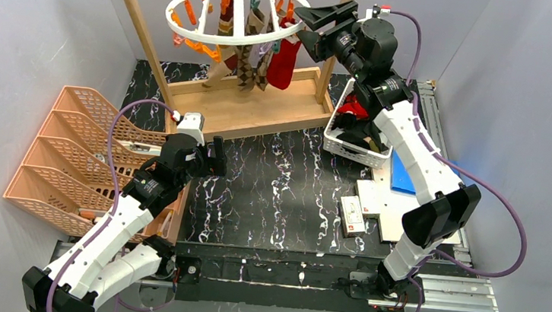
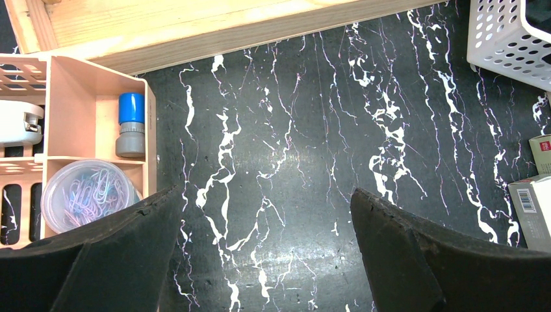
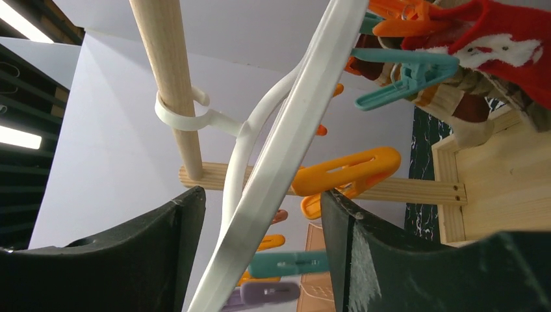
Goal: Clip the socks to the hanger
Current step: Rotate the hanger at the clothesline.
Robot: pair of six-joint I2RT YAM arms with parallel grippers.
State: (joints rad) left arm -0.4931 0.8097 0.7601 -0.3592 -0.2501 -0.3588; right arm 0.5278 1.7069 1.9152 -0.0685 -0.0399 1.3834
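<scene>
Hanger (image 3: 294,140) rim between right hand (image 3: 260,198) jaws

Hanger (image 3: 286,143) is showing smooth, glossy white plastic; its clips (image 3: 344,170) are looking glossy plastic too. Socks (image 1: 283,61) under the hanger are showing soft knit cloth. Wooden frame (image 1: 262,113) around the hanger is showing pale matt wood. Left gripper (image 2: 265,192) fingers (image 2: 416,260) are looking matt black, scuffed.

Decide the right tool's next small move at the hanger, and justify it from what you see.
Probably back the right tool off the hanger: its jaws stand open astride the rim, the red sock hangs clipped, and more socks wait in the basket.
</scene>
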